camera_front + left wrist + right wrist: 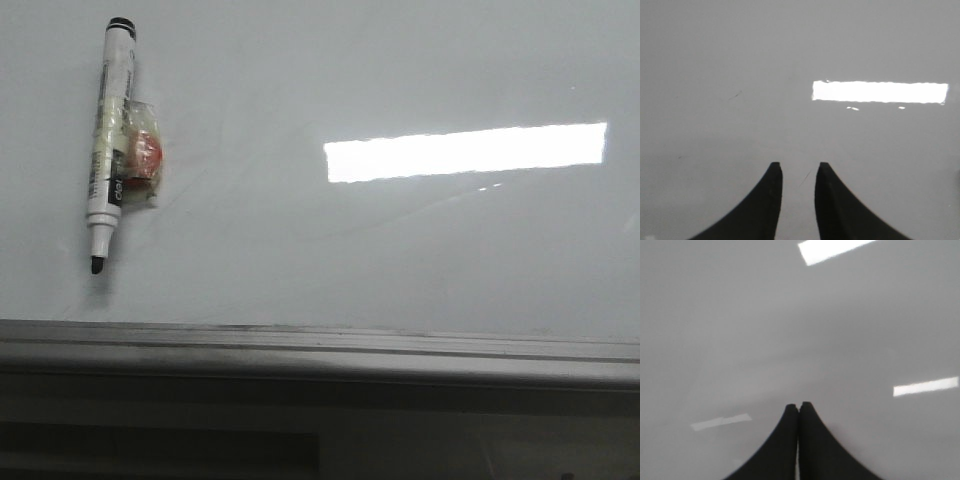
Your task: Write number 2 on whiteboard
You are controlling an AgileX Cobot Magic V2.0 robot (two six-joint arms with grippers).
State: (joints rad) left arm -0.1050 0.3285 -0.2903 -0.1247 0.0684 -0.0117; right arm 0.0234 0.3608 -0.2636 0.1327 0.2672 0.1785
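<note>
You face an office or classroom setting; a glossy whiteboard (300, 250) with metal rail (320, 350); a marker (110, 140) on it.

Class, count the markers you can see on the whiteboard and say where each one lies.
1: the marker lies on the left of the whiteboard, uncapped tip toward the bottom rail.

1. You have one whiteboard (420, 260).
2. You have one marker (108, 140), uncapped, lying on it.
3. You have one small orange piece in clear wrap (145, 155) against the marker.
4. You have two hands: left hand (798, 167), right hand (799, 407).
</note>
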